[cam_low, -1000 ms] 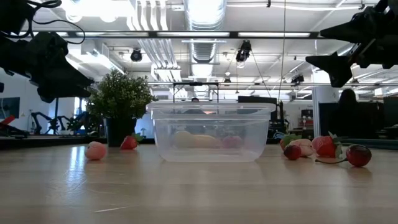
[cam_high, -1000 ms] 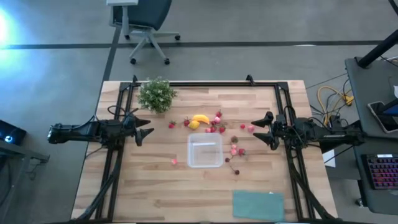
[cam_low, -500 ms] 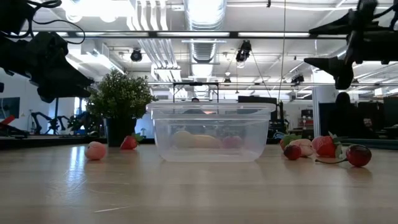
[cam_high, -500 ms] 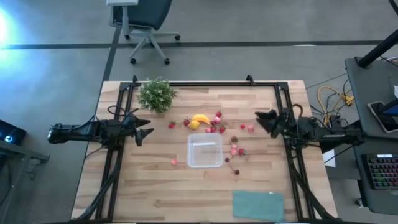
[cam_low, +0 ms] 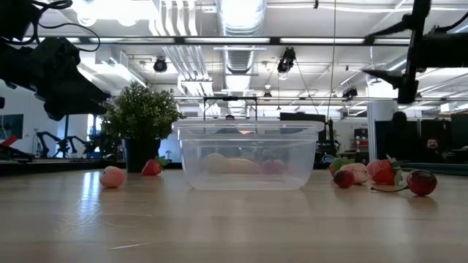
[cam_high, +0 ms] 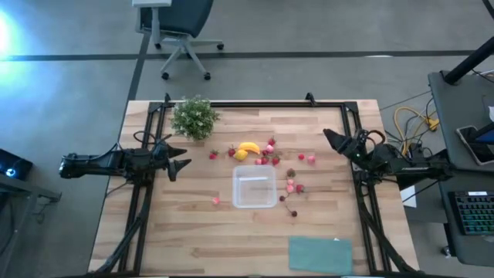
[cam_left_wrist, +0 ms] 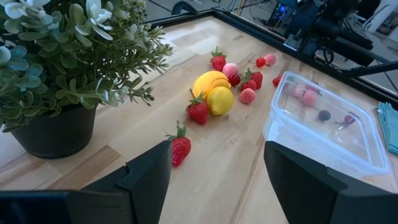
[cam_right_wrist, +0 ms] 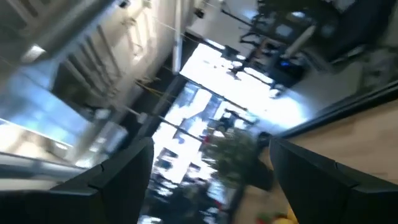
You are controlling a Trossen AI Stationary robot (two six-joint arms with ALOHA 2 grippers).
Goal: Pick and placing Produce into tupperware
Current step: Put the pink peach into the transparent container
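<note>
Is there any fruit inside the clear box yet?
No. From above, the clear box shows only bare wood through its bottom. The banana and lemon lie behind it, berries beside it. Shapes seen through its walls are fruit outside.

Bright, even light falls from the ceiling fixtures (cam_low: 241,14), washing them out in glare. A white flare burns at the floor's far-left edge (cam_high: 6,35). Shadows on the wooden surface (cam_high: 193,232) stay soft. The right wrist view is smeared by motion blur.
</note>
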